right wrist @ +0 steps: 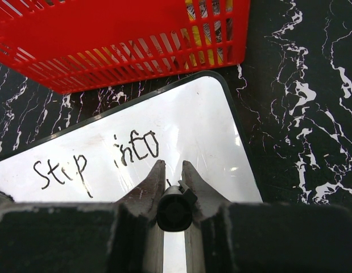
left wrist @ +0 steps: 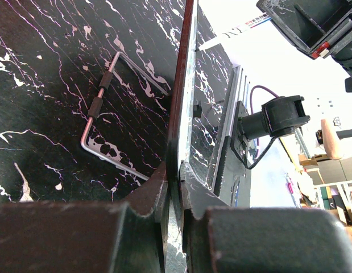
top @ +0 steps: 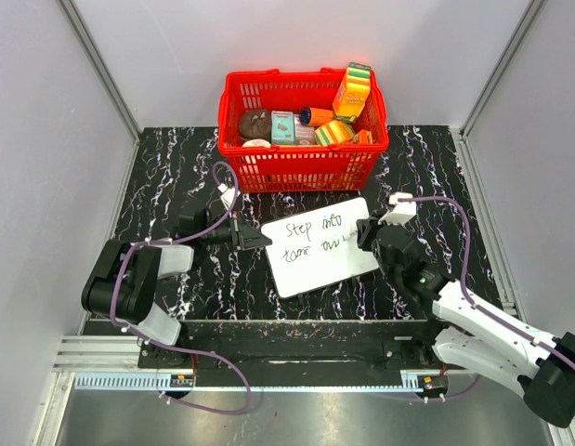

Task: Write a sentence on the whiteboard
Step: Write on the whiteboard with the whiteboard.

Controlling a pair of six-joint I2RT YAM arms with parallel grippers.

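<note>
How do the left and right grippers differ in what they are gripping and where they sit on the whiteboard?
The left gripper is shut on the left edge of the whiteboard; the right gripper is shut on a black marker. The left gripper reaches in from beside the board, while the right gripper is over its right end, by the sentence. Both have jaws closed on something.
</note>
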